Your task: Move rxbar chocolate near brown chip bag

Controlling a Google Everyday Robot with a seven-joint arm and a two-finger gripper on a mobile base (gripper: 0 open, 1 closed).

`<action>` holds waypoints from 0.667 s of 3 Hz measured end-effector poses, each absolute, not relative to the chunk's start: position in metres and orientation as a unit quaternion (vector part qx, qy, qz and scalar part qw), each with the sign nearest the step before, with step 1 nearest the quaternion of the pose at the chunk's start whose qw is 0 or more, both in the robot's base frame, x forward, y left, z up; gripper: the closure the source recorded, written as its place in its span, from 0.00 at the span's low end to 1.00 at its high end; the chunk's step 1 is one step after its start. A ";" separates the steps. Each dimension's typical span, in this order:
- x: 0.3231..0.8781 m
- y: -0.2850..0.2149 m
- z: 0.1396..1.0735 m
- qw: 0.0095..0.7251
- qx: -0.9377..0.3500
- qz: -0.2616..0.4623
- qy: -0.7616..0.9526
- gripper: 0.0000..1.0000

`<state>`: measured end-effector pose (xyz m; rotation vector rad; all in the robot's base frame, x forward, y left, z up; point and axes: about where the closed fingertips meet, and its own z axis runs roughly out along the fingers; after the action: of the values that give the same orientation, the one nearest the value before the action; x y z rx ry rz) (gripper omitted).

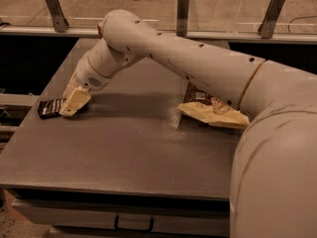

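Observation:
The rxbar chocolate (49,107) is a small flat black wrapper lying at the left edge of the grey table (124,148). My gripper (72,104) reaches down from the long white arm and sits right over the bar's right end, its cream fingers (76,100) hiding that end. The brown chip bag (214,112) lies crinkled at the table's right, partly behind my arm, far from the bar.
The table's left edge runs just beside the bar. A railing with metal posts (183,11) runs behind the table. My arm's bulky shoulder end (277,162) fills the right foreground. A drawer handle (133,224) shows below the front edge.

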<state>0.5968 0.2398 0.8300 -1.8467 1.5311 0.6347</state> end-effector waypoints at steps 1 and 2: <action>0.597 0.240 0.830 0.324 -0.704 0.242 0.584 1.00; 0.597 0.240 0.830 0.324 -0.704 0.242 0.584 1.00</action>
<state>0.5968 0.2397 0.8301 -1.8467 1.5310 0.6343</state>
